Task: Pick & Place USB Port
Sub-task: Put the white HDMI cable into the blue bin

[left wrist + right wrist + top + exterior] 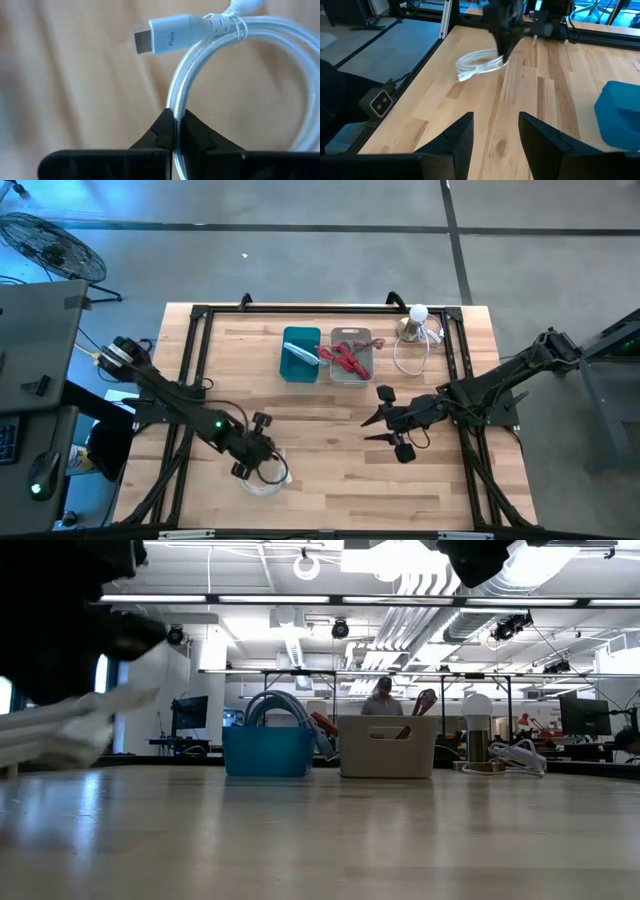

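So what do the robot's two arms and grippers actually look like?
Both arms are dark, jointed, with thin black cables along them. The left arm shows a small green light. The left gripper has black wedge-shaped fingers; the right gripper has two black tapered fingers.
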